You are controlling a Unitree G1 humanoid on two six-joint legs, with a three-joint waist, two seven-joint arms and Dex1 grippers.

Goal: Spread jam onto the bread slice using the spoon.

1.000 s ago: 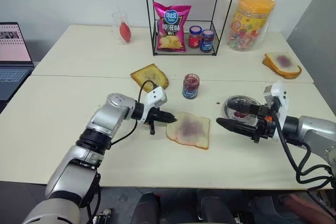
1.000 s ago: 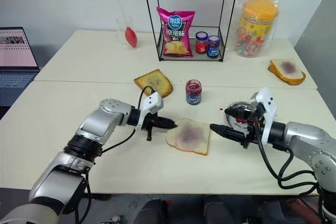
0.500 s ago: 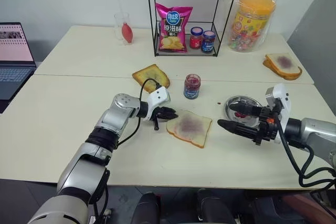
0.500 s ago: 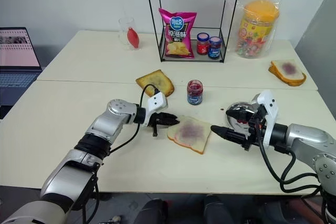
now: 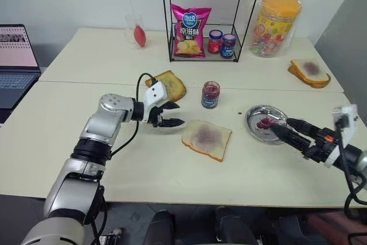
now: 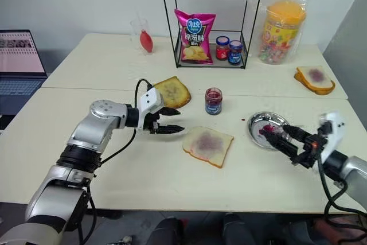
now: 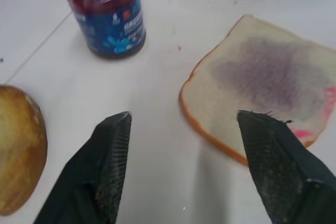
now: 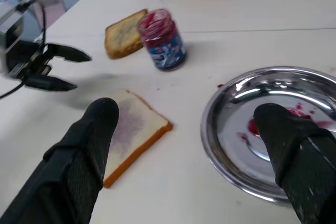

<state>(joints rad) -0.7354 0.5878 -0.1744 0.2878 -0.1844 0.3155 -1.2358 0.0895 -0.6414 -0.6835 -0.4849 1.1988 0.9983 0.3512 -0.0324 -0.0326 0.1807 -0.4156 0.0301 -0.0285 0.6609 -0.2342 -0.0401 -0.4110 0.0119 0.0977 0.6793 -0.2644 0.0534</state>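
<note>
Both jaws spread empty: left gripper (image 5: 172,114) hovers beside the bread slice (image 5: 206,139), right gripper (image 5: 291,132) apparently over the plate (image 5: 254,124).

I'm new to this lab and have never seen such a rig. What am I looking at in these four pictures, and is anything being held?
A two-armed humanoid robot stands at a table. Two pictures come from cameras on its head; the other two look along each arm's tool from the wrist. The left tool and right tool are both open and hold nothing. On the table lie a bread slice smeared with purple jam, a jam jar, a toasted slice and a steel plate with red smears.
</note>
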